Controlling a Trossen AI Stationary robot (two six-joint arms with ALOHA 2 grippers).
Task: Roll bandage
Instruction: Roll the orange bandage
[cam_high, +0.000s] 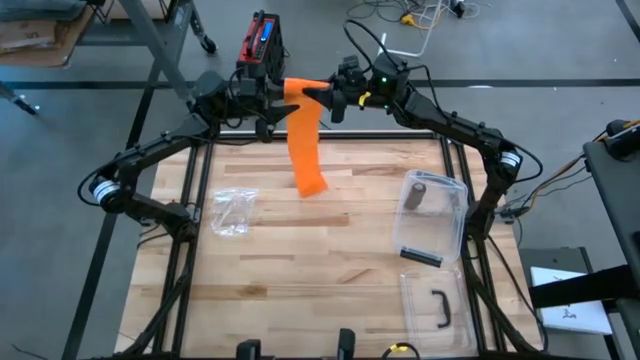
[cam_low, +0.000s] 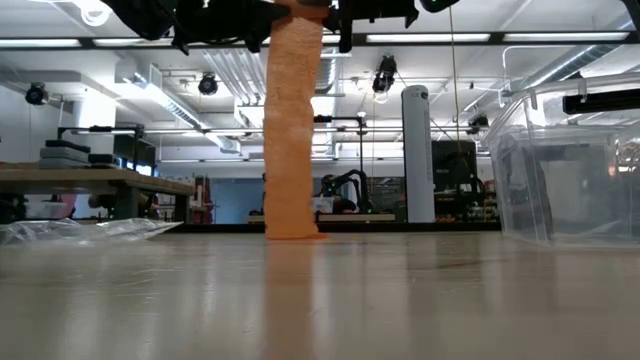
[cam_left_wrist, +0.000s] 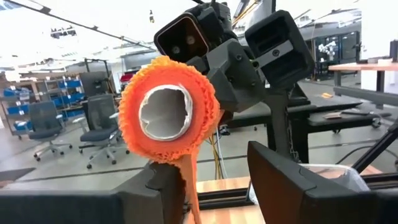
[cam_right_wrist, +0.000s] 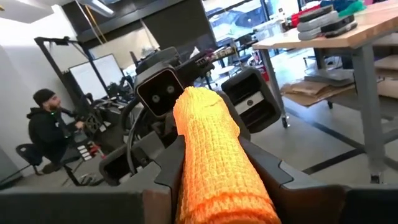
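Note:
An orange bandage is partly wound into a roll (cam_high: 298, 90) on a pale hollow core (cam_left_wrist: 165, 112), held high over the table's far edge. Its loose strip (cam_low: 292, 130) hangs straight down, and the strip's lower end (cam_high: 311, 184) rests on the wooden table (cam_high: 330, 270). My right gripper (cam_high: 320, 95) comes from the right and is shut on the roll. My left gripper (cam_high: 275, 103) comes from the left and faces the roll's open end, with its fingers apart (cam_left_wrist: 217, 180) just below that end. My right gripper pinches the wound roll's sides (cam_right_wrist: 208, 155) between its two fingers, which lie level along the roll from the table's right side. The roll is lifted clear and level, with the strip hanging slack below it. My left gripper's one finger (cam_left_wrist: 163, 180) stands right beside the hanging strip, under the roll's end; I cannot tell whether it touches.
A clear plastic box (cam_high: 440, 225) holding a grey roll (cam_high: 415, 190) and a black piece (cam_high: 420, 257) stands at the right, with its lid (cam_high: 435, 305) near the front edge. A crumpled clear bag (cam_high: 232, 210) lies at the left. A red and black device (cam_high: 260, 40) sits beyond the far edge.

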